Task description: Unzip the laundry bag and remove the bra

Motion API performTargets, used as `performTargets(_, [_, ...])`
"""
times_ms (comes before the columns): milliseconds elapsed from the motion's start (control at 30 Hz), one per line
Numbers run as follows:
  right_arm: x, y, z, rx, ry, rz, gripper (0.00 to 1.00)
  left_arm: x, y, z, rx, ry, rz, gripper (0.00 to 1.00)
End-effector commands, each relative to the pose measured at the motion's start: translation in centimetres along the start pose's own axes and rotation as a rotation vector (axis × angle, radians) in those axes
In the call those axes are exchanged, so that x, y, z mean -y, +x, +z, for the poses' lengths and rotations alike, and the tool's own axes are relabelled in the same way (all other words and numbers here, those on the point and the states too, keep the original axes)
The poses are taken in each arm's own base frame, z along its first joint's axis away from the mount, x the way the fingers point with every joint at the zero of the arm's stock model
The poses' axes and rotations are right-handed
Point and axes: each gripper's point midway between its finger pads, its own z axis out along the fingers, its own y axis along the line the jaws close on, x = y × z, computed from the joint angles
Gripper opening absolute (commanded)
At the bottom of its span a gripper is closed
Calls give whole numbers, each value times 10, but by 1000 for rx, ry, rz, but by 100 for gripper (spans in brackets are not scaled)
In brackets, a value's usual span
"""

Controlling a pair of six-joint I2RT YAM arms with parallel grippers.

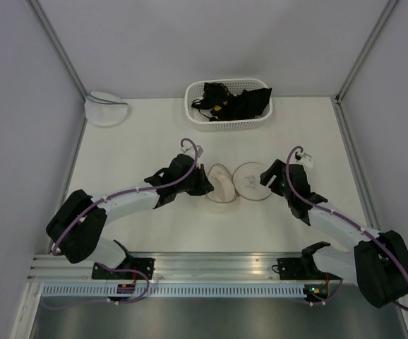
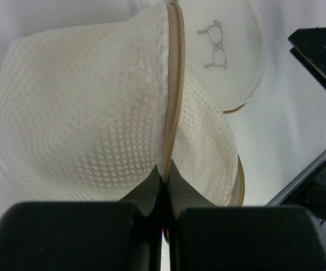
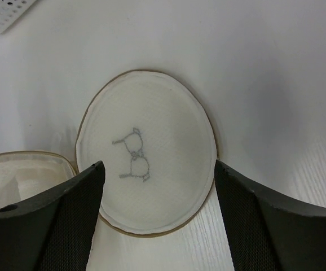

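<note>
Left claw (image 2: 164,176) pinches the laundry bag (image 2: 89,118) at its tan seam (image 2: 174,84). Right claw (image 3: 158,169) hangs wide; hold firmly, pull steadily.

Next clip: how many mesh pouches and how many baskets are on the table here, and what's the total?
Mesh pouches: 2, the tan-rimmed laundry bag lying open at the centre and a grey-rimmed pouch in the far left corner.
Baskets: 1, the white basket at the far edge.
Total: 3

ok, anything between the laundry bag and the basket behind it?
Nothing. In the top view, the stretch of table between the laundry bag and the basket is bare.
</note>
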Motion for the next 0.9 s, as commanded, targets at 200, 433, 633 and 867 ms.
performTargets(200, [6,16,-7,0,-26,138,77,15,-21,0,50,36,10,2])
performTargets(433, [23,27,-5,2,27,186,73,17,-21,0,49,42,9,2])
performTargets(633, [25,43,9,-26,15,230,69,18,-22,0,52,45,7,2])
performTargets(867, [18,54,27,-53,-13,243,18,18,-20,1,46,54,2,2])
